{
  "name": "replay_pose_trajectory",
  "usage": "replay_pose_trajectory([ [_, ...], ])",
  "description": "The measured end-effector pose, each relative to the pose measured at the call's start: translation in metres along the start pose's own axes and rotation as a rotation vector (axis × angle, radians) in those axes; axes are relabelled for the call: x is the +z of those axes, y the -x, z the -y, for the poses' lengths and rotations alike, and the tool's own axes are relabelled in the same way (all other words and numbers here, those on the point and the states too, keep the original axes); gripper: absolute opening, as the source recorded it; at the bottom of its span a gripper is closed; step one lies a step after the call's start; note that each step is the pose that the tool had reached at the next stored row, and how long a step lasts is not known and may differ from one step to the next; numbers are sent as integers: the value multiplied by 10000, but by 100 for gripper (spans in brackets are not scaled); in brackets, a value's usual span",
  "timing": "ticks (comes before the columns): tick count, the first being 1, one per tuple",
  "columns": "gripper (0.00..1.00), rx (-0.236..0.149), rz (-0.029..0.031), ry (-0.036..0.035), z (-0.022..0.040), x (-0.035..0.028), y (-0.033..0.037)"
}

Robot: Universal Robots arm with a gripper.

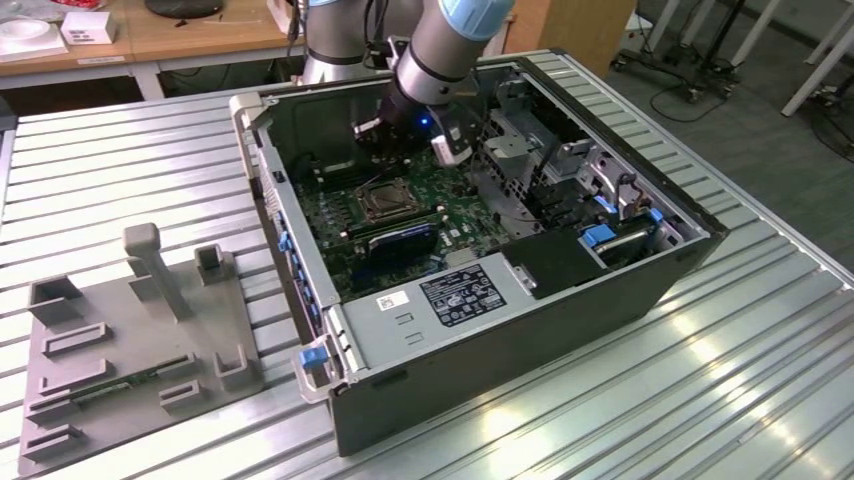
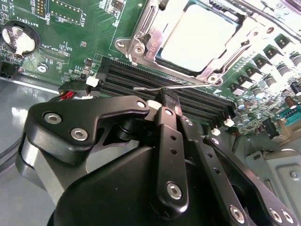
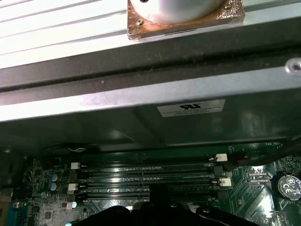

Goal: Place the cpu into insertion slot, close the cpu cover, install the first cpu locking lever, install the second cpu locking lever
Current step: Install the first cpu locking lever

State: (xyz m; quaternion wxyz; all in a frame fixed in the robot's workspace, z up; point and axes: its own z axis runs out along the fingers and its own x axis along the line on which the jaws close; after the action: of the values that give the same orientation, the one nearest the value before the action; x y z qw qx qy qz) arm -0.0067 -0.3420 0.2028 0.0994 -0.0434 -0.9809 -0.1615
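- The fingers (image 2: 168, 104) look drawn together into one narrow black tip in the second wrist view; this tip meets the thin silver locking lever (image 2: 197, 85) toward one end of it; whether it pinches the rod or only presses on it, I cannot tell.
- The gripper (image 2: 167, 96) reaches at a slant over the long black memory slots (image 2: 136, 77); I judge the reason is that the lever runs along the socket edge just beside these slots, and a closed, narrow tip fits better in such a tight place.
- The cpu (image 2: 202, 37) sits in the insertion slot (image 1: 360, 212); its pale metal top shows through the window of the cpu cover (image 2: 143, 28); the cover lies flat over it, so placing and closing seem to be done.
- The lever appears a little raised above the green motherboard (image 2: 70, 37) and not hooked down; so in my judgement the work stands now at the levers.
- In the exterior view the gripper is low inside the open computer case (image 1: 400, 340), near the socket; the case wall is close, which may explain the tilted approach.
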Motion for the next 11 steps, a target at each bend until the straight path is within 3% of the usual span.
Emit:
replay_pose_trajectory([
  [11,11,0,0,1,9,28,6],
])
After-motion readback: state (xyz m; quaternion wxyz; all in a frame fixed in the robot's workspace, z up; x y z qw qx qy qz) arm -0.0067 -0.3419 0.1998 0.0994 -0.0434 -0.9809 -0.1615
